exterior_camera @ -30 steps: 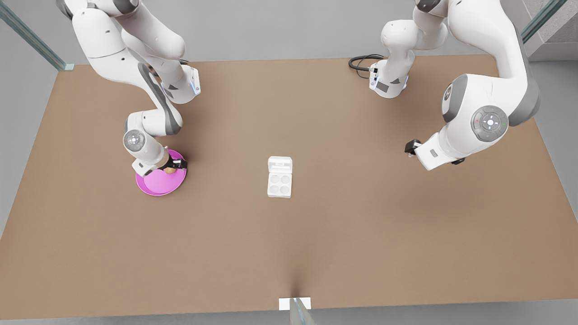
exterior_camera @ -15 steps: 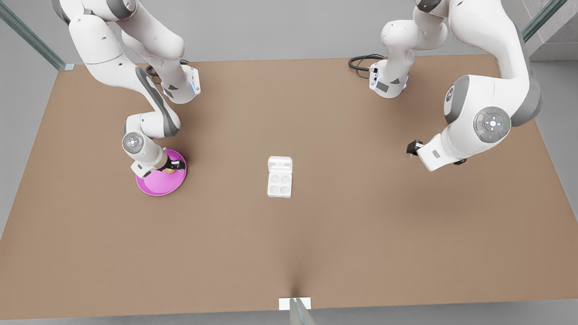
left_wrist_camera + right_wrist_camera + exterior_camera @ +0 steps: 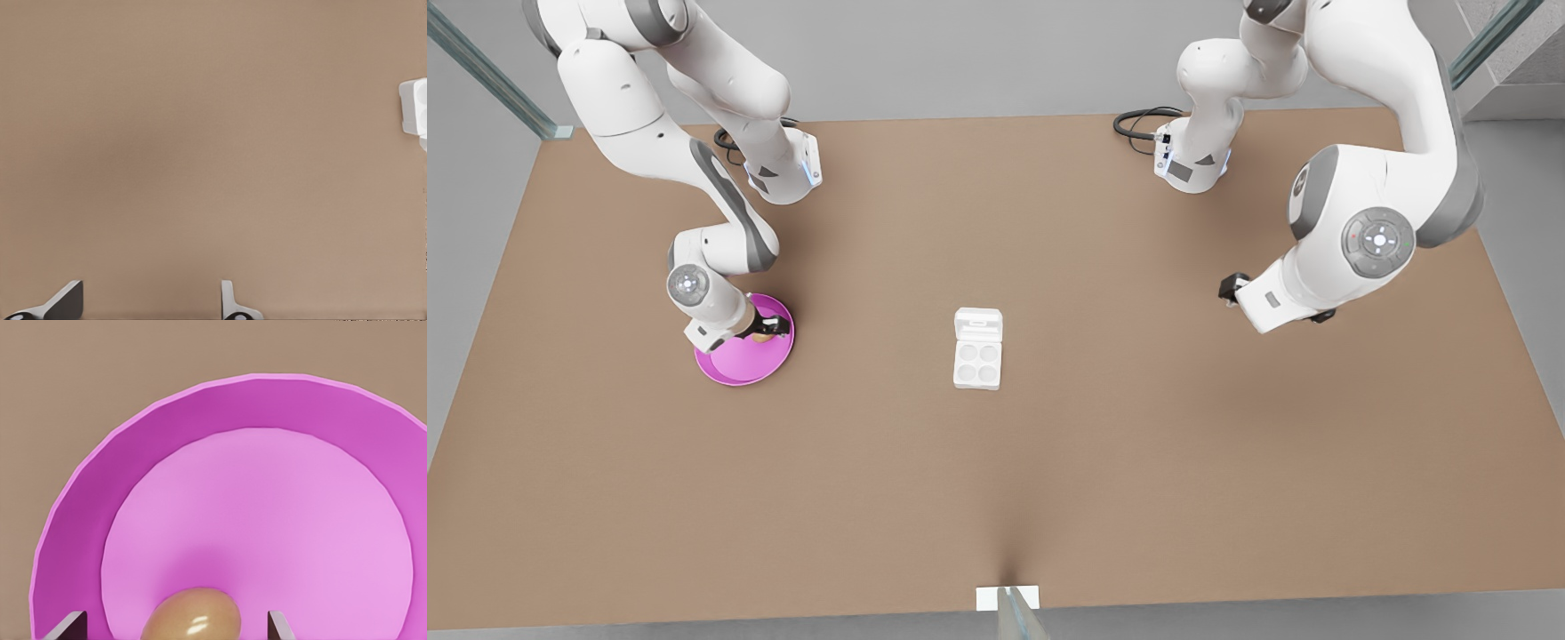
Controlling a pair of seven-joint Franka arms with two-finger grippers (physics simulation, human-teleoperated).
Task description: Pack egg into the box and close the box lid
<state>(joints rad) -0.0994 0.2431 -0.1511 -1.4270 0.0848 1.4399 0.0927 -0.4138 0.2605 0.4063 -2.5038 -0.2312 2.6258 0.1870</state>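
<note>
The tan-brown egg [image 3: 193, 615] lies on the round pink plate [image 3: 253, 487] at the front view's left [image 3: 734, 360]. My right gripper [image 3: 175, 625] is low over the plate, open, one finger on each side of the egg [image 3: 760, 336] with a gap showing at both. The white box [image 3: 977, 348] rests mid-table, its four cups bare, and the box lid [image 3: 978, 324] lies folded back flat. At the front view's right my left gripper [image 3: 1232, 286] hangs above bare table, open [image 3: 147, 307], and holds nothing; a corner of the box [image 3: 413, 110] shows far off.
The two arm bases [image 3: 783, 169] [image 3: 1192, 160] stand at the table's back, with a black cable [image 3: 1138, 120] by one. A white marker [image 3: 1008, 597] sits at the front edge. Brown tabletop [image 3: 1138, 444] spreads around the box.
The right gripper has edged slightly toward the front view's left over the plate, staying around the egg. The left arm has swung a little toward the box.
</note>
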